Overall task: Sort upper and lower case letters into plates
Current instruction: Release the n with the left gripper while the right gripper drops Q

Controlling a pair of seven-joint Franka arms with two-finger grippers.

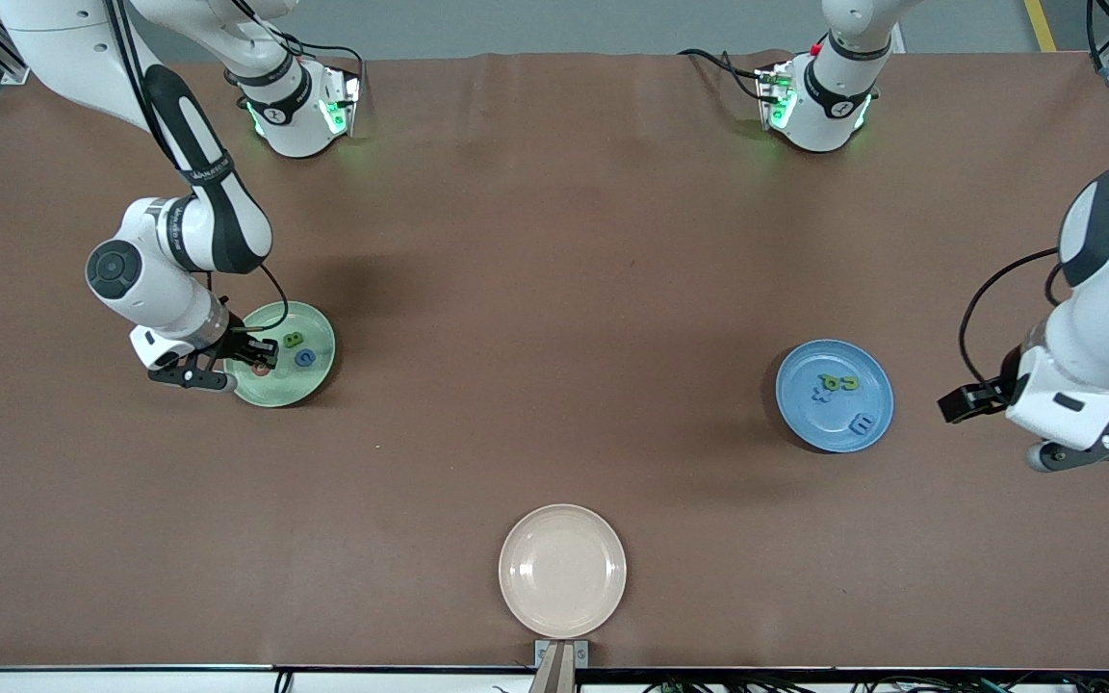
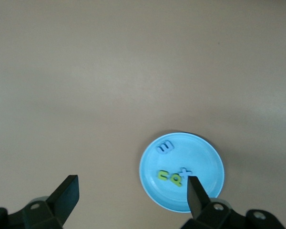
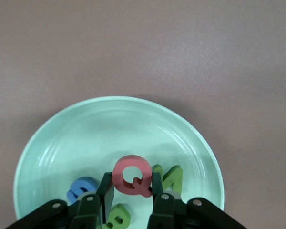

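The right pincer [image 3: 132, 183] grips the red Q [image 3: 131, 177] between its fingers, low over the mint plate [image 3: 62, 138]. The left pincer [image 2: 132, 190] hangs open beside the blue plate [image 1: 874, 383].

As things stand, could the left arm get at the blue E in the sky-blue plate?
Probably yes: the left gripper is open beside the sky-blue plate, and nothing covers the blue E.

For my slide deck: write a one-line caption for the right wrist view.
Right end effector grips a red letter Q over the mint green plate, beside blue and green letters.
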